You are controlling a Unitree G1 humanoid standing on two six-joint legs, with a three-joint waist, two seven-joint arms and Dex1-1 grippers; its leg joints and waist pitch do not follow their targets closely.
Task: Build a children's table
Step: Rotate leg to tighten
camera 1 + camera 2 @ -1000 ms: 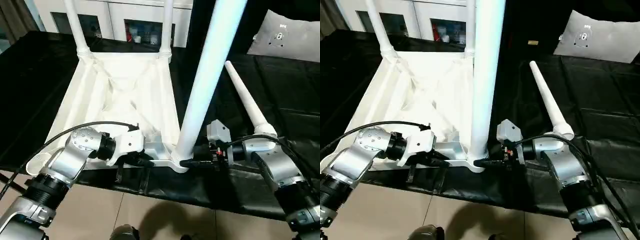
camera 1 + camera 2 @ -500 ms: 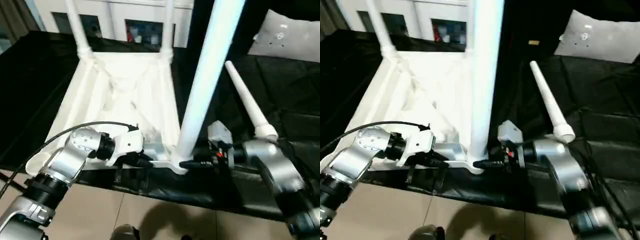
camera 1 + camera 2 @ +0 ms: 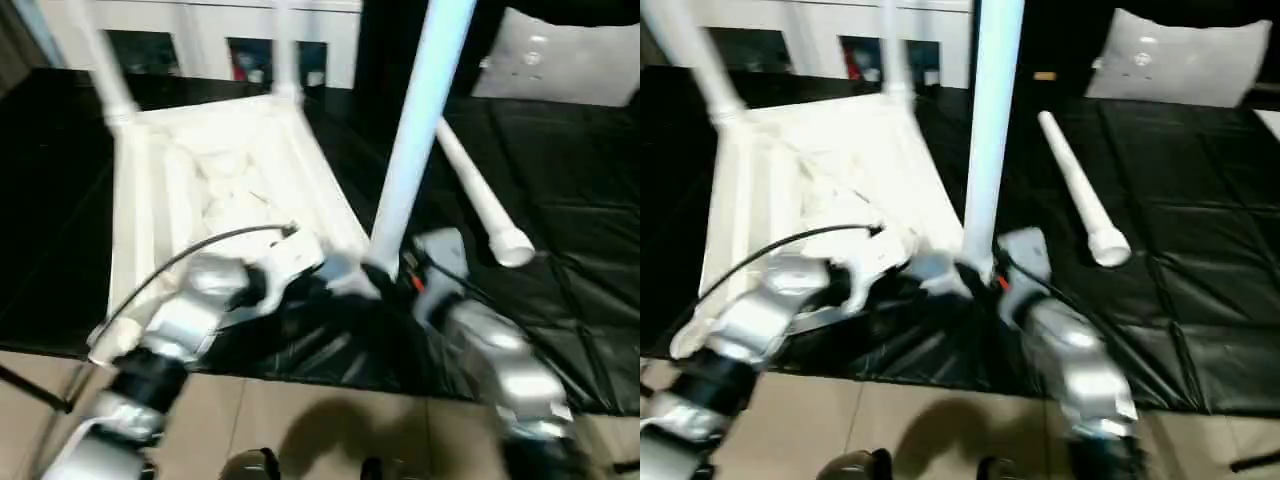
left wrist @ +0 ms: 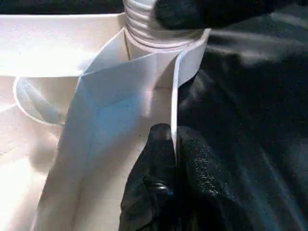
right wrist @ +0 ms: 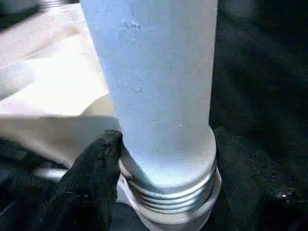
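Head views heavily motion-blurred, evenly lit; wrist views sharper, dim.

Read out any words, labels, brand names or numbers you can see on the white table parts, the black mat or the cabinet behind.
No readable text anywhere.
White plastic square table top, upside down: no markings visible.
White tapered tubular legs, the upright one and the loose one lying on the mat: plain.
Black mat on the workbench: plain.
Grey panel at the back: a small round spot, too blurred to read.
Items in the white cabinet: too blurred to read.
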